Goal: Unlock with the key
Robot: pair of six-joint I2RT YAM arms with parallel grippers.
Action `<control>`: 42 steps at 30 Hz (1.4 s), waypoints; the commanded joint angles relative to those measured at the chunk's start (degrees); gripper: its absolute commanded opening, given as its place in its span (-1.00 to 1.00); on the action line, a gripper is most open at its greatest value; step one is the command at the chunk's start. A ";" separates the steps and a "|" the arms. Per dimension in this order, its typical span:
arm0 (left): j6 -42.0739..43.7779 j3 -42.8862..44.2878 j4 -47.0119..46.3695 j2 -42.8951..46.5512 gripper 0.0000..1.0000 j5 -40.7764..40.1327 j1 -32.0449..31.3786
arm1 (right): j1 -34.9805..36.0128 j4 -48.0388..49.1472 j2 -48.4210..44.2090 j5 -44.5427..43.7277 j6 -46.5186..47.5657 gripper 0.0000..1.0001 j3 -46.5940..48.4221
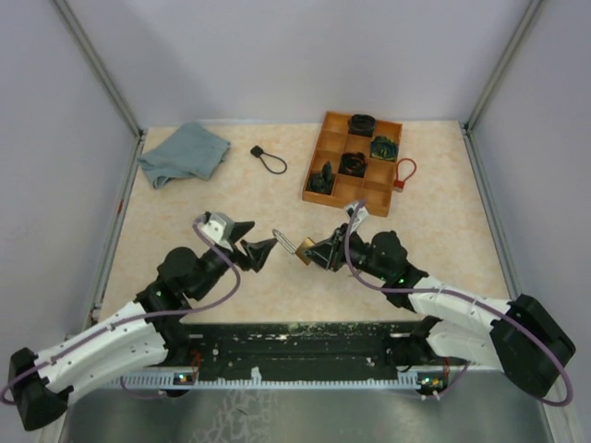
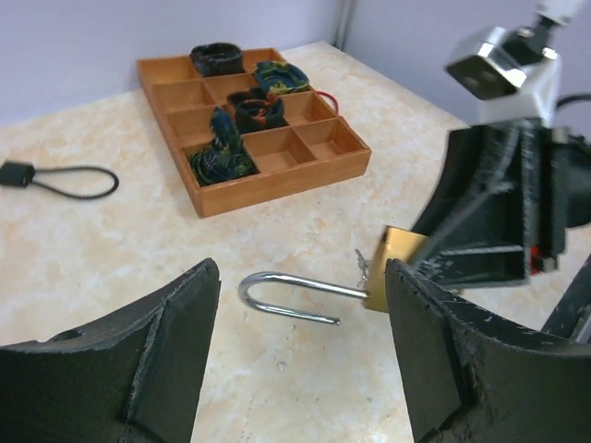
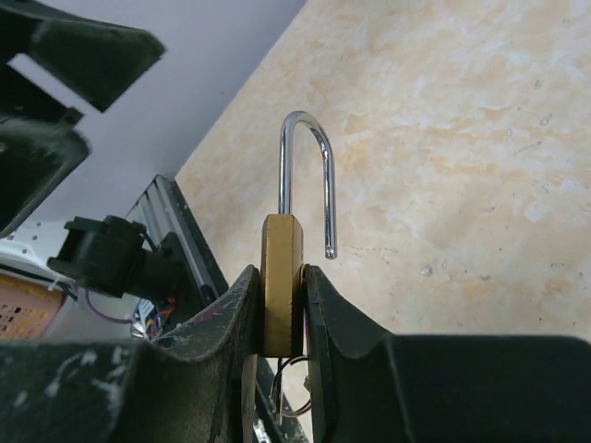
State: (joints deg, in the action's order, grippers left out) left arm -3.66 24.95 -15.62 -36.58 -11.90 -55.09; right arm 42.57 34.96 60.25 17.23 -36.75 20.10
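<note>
My right gripper (image 1: pixel 314 253) is shut on a brass padlock (image 3: pixel 281 277) and holds it above the table. The padlock's steel shackle (image 3: pixel 307 175) is sprung open, its free end out of the body. A key ring hangs below the lock between my right fingers (image 3: pixel 346 323); the key itself is mostly hidden. In the left wrist view the shackle (image 2: pixel 291 297) points toward my left gripper (image 2: pixel 303 355), which is open and empty, its jaws wide on either side of the shackle's loop without touching it. The padlock (image 1: pixel 305 249) shows between both grippers in the top view.
A wooden compartment tray (image 1: pixel 354 187) with dark rolled items stands at the back right, a red loop (image 1: pixel 404 172) beside it. A black cable lock (image 1: pixel 269 160) and a grey-blue cloth (image 1: pixel 184 153) lie at the back left. Walls enclose the table.
</note>
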 commanded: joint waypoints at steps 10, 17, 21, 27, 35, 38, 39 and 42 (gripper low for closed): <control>-15.81 -1.80 -4.69 -5.04 0.57 12.75 10.51 | -0.20 12.90 -0.52 4.11 -3.63 -1.00 1.42; -15.20 1.94 8.39 -5.17 0.55 2.92 11.10 | 0.48 17.50 10.61 8.54 -7.76 -1.00 3.14; -13.95 5.43 16.27 -3.94 0.54 -0.46 11.06 | 2.87 19.98 17.50 8.43 -7.92 -1.00 5.52; -8.31 13.50 27.99 -1.73 0.56 -3.12 11.06 | 3.27 26.69 28.76 5.83 -10.75 -1.00 8.74; -2.20 14.16 30.48 1.72 0.58 -7.14 11.06 | -1.07 28.99 42.30 1.64 -12.48 -1.00 14.62; -2.32 13.35 30.35 2.33 0.58 -6.23 11.14 | -3.01 27.67 45.85 0.35 -12.29 -1.00 16.56; -2.25 13.45 30.64 2.42 0.58 -6.39 11.17 | -3.61 27.50 46.67 0.08 -12.43 -1.00 17.00; -2.35 13.10 31.00 3.01 0.58 -6.63 11.23 | -4.69 24.47 48.54 -0.30 -10.91 -1.00 19.40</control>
State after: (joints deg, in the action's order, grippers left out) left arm -7.25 38.70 13.82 -34.59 -17.63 -44.21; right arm 39.33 55.86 107.59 18.35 -48.25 34.54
